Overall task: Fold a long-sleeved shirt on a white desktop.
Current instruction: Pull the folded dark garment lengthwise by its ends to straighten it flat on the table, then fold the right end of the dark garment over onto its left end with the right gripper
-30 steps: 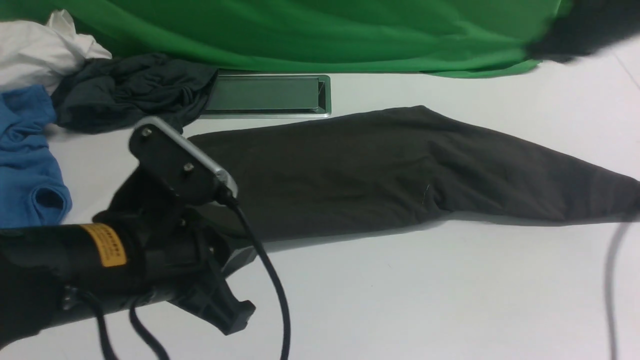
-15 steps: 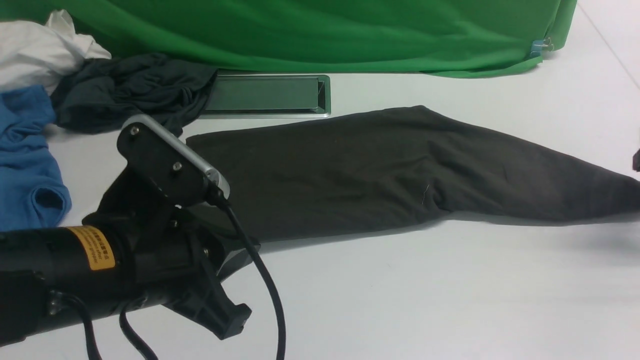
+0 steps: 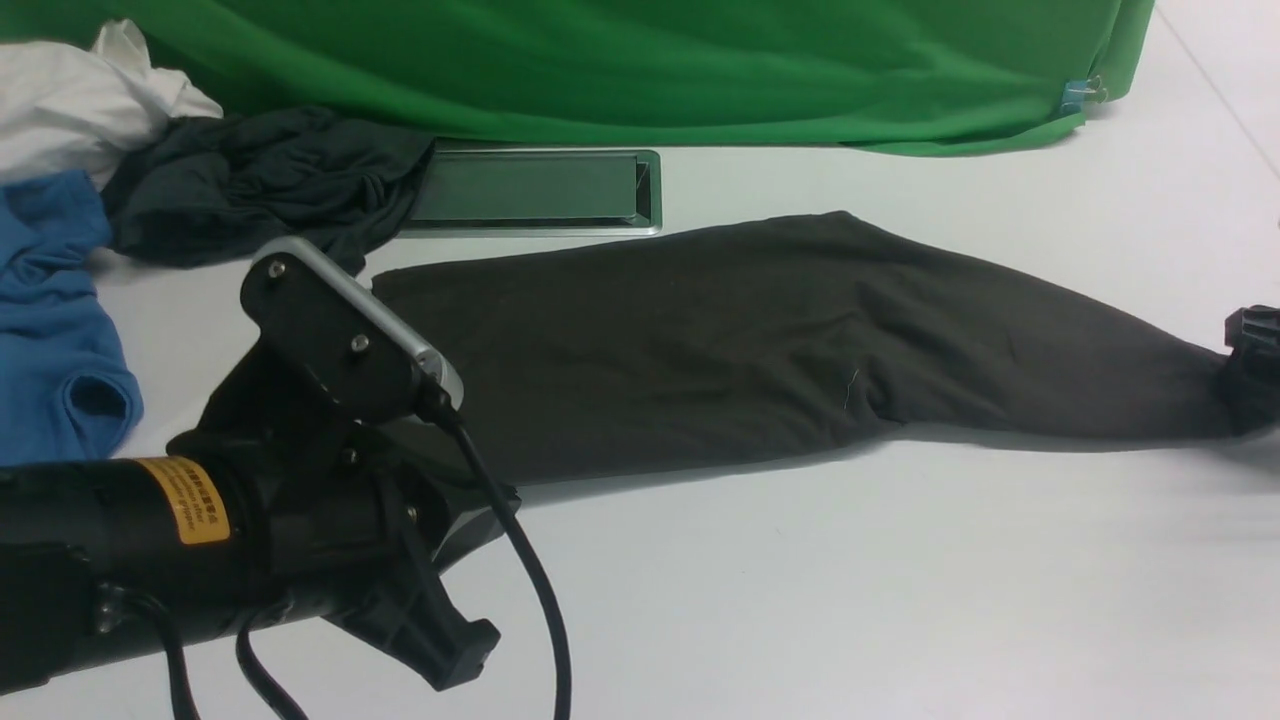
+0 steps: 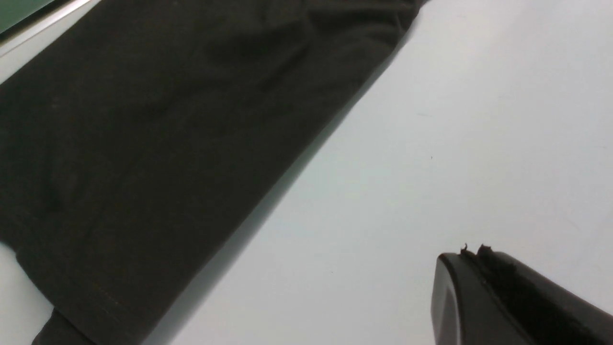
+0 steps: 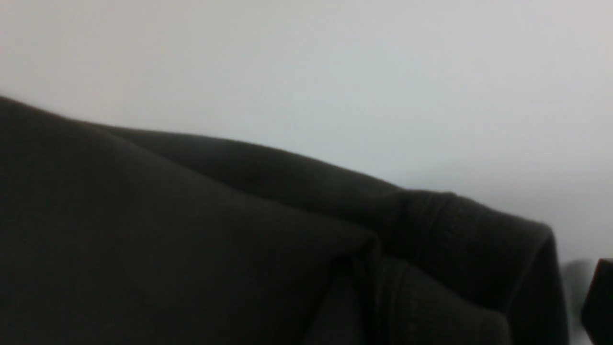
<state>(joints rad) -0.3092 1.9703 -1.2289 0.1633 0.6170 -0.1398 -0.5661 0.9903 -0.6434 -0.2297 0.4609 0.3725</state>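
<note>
Dark shirt (image 3: pixel 760 340) lies lengthwise, 9 to 3 o'clock; its cuffed end touches the spread right gripper (image 3: pixel 1252 370); left gripper (image 3: pixel 440 610) pressed together, empty.

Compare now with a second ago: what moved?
The right gripper came back in at the right edge, down by the shirt's sleeve end; it is spread open, not gripping. The left arm shifted only slightly. Shirt, clothes pile and hatch stayed put.

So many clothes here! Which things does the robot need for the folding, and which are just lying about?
Part of the job:
- long-sleeved shirt
- white desktop
- left gripper
- right gripper

Just lying about:
- grey-teal garment
- blue shirt
- white cloth
- green backdrop
- grey hatch
</note>
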